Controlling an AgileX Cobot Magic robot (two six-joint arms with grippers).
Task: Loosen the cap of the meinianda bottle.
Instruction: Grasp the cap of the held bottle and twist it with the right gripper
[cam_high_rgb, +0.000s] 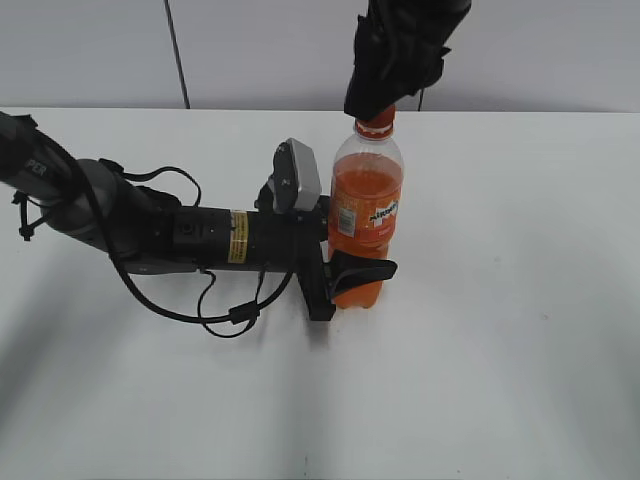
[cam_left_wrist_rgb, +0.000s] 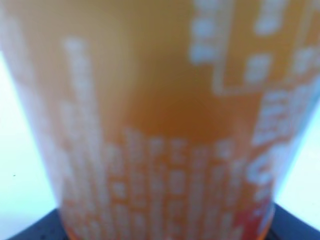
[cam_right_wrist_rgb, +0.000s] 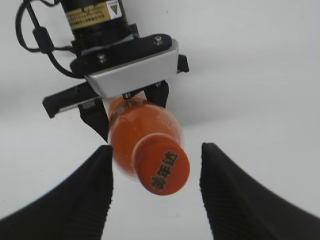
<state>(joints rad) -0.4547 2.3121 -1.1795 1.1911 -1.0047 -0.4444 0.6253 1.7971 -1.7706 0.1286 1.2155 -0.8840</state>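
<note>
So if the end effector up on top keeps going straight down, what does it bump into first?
Most likely the orange cap of the meinianda bottle. The right end effector hangs just above it, fingers spread to either side, so the cap would slide between them.

meinianda bottle (cam_left_wrist_rgb: 165, 120) label filling the view, blurred white print on orange, dark edge below

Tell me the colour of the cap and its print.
The cap is orange with dark printed characters on top, clearest in the right wrist view.
</note>
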